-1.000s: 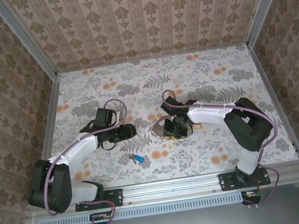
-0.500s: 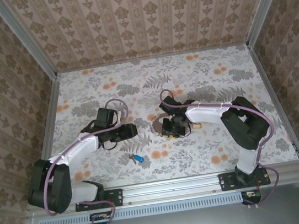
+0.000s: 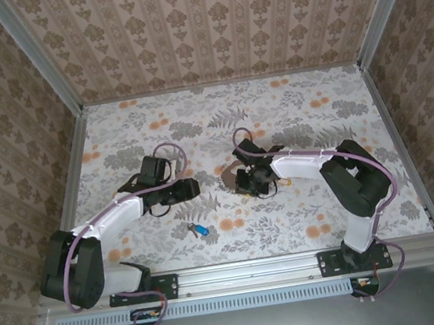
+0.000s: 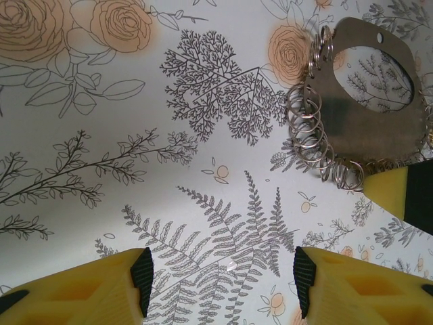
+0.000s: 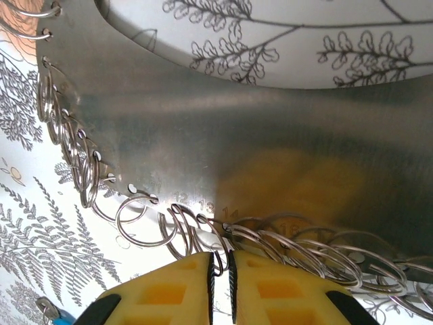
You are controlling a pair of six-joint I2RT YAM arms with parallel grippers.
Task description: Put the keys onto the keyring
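Observation:
The keyring (image 5: 270, 128) is a flat metal plate with a wide oval opening and several small wire split rings along its rim; it lies mid-table (image 3: 228, 178) and shows at upper right in the left wrist view (image 4: 352, 145). My right gripper (image 5: 221, 288) is closed to a narrow slit on one split ring at the plate's edge (image 3: 249, 184). The keys (image 3: 197, 231) lie together on the table near the front, and the blue head is visible. My left gripper (image 4: 220, 281) stands open over bare tablecloth, left of the keyring (image 3: 191, 188).
The floral tablecloth (image 3: 291, 112) runs to patterned walls on three sides. An aluminium rail (image 3: 248, 270) with both arm bases lines the near edge. One yellow fingertip (image 4: 396, 193) of the right gripper touches the ring row in the left wrist view.
My right gripper has shifted slightly toward the far side over the keyring, and its jaws have closed further. The left arm and the keys have not moved.

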